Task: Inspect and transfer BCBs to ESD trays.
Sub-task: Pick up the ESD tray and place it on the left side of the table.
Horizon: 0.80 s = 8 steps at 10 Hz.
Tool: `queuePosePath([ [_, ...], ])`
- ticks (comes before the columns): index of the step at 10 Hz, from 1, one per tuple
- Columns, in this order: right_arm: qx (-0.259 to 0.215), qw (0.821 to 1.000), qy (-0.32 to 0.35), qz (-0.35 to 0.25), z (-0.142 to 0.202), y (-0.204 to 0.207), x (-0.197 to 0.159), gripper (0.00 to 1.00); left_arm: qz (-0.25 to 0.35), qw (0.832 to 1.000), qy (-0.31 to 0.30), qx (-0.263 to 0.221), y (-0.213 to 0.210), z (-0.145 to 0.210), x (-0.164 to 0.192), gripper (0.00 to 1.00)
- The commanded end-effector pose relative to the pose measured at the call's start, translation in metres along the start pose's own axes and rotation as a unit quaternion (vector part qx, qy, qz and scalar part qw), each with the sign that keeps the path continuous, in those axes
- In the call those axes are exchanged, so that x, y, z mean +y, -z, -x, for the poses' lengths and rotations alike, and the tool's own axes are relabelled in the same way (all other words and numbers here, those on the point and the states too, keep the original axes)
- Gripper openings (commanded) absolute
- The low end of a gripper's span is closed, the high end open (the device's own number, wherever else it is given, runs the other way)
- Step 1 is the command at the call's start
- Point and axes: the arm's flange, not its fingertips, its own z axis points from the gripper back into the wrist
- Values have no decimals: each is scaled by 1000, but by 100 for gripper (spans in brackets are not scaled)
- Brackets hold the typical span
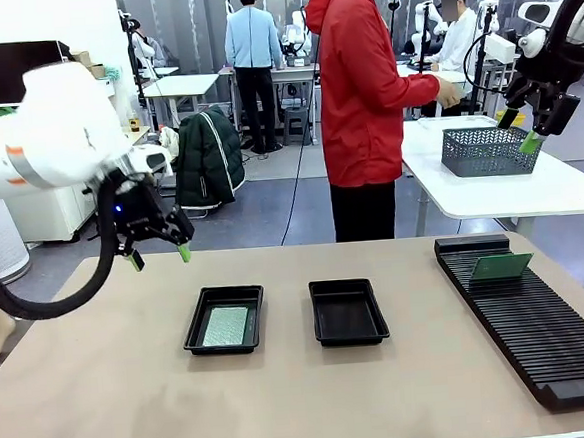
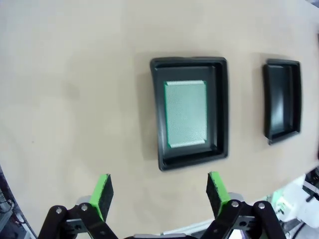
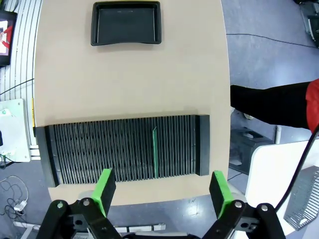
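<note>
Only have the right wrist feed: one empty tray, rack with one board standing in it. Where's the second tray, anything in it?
Observer: The second tray sits left of the empty tray. A green board lies flat in it.
Operator: Left gripper near it?
Observer: The left gripper hangs open above the table, left of that tray, holding nothing.
Operator: Person in the way?
Observer: No. The person stands at the far side, turned toward the white side table, not reaching over ours.

Green board [image 2: 186,113] in nearer black tray [image 2: 223,107]
</note>
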Motion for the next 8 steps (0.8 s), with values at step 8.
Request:
queuePosePath([
  [8,0,1000,1,0,1,0,0,100,-61,998,-8,20,138,-39,-14,100],
])
